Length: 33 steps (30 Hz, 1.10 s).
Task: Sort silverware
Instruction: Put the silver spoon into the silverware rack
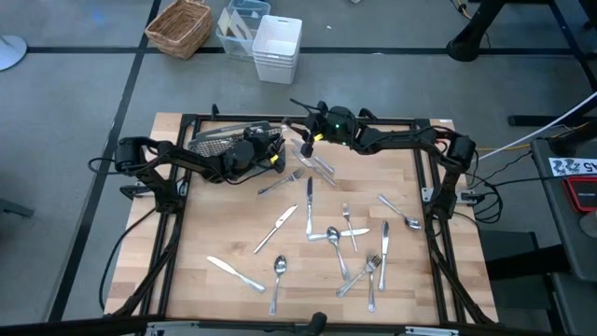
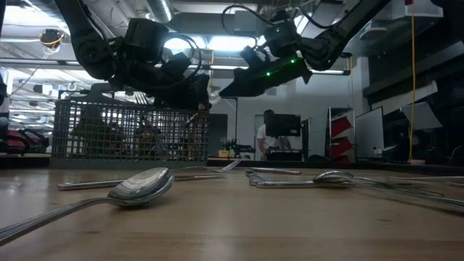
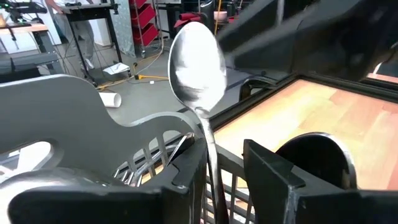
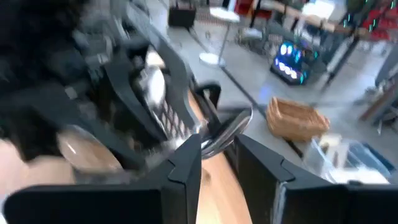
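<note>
Above the mesh caddy [image 1: 224, 142], the left gripper [image 3: 214, 180] pinches a spoon [image 3: 198, 65]; the right gripper [image 4: 217, 152] grips blurred, unidentifiable silverware [image 4: 227, 132].

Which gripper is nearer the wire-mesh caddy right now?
Left. The left gripper sits right at the caddy's end, holding a spoon. The right gripper is farther off, past the left one, also holding silverware.

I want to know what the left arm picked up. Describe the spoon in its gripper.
The spoon is shiny silver metal with an oval bowl and a slim handle. It stands bowl-end out from the left gripper, whose dark fingers are shut on the handle. It is held in the air beside the grey wire-mesh caddy.
</note>
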{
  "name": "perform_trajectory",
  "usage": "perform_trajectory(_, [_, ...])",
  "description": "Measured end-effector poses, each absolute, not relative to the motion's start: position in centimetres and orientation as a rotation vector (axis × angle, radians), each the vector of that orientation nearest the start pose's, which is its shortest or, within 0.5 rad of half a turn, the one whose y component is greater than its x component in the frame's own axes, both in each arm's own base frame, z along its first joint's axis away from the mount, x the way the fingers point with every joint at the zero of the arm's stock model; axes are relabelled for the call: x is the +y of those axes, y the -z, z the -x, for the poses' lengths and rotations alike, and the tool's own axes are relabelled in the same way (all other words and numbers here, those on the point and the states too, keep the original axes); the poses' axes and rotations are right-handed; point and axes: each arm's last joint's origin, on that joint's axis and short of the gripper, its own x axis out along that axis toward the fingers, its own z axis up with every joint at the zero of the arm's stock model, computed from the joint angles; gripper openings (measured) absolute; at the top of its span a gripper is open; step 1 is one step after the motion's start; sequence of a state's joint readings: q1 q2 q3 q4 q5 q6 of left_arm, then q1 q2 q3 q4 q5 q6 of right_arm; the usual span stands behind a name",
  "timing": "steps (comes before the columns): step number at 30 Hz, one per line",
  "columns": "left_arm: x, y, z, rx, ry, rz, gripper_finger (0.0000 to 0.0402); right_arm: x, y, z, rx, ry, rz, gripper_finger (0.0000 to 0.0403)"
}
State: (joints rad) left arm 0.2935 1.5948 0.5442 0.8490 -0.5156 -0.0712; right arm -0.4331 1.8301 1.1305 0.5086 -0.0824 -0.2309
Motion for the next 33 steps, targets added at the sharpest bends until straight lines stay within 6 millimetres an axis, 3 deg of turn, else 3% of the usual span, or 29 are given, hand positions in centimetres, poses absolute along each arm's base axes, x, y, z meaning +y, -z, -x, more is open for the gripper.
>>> perform_trajectory(15, [9.8, -16.6, -27.5, 0.178, -0.807, 0.044, 0.0095, -16.9, -23.1, -37.3, 0.204, 0.317, 0.162, 0.0101])
perform_trajectory(25, [9.8, -16.6, -27.5, 0.179, -0.807, 0.044, 0.0095, -17.1, -25.5, -36.2, 0.156, 0.545, 0.195, 0.0101])
perform_trajectory(33, [9.7, -16.6, -27.5, 0.179, -0.806, 0.044, 0.0095, -18.3, -23.2, -36.5, 0.235, 0.632, 0.187, 0.0101])
